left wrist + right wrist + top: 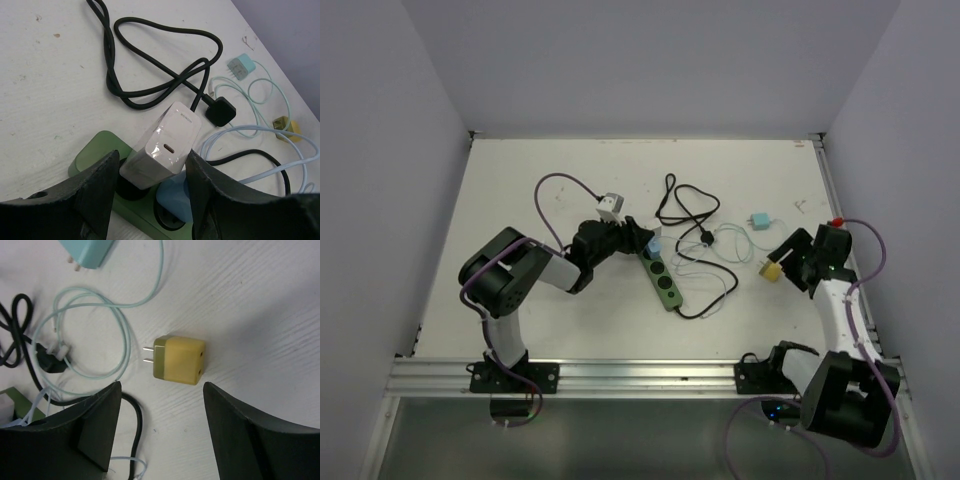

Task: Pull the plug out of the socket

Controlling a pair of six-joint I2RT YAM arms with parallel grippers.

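The green socket strip point(666, 282) lies mid-table; in the left wrist view its end point(97, 147) is below my fingers. A white charger plug point(167, 145) stands tilted over the end outlet. A light-blue plug point(172, 197) sits in the outlet beside it. My left gripper point(152, 156) is opening around the white charger, with a finger on each side; it also shows in the top view point(638, 238). My right gripper point(162, 384) is open and empty, hovering just short of a loose yellow adapter point(180, 360) at the right side of the table point(782, 262).
A coiled black cord with a black plug point(220, 112) lies behind the strip. A teal adapter point(759, 221) with a thin pale cable lies to the right. A pale blue cable point(260, 135) loops beside the strip. White walls enclose the table on three sides.
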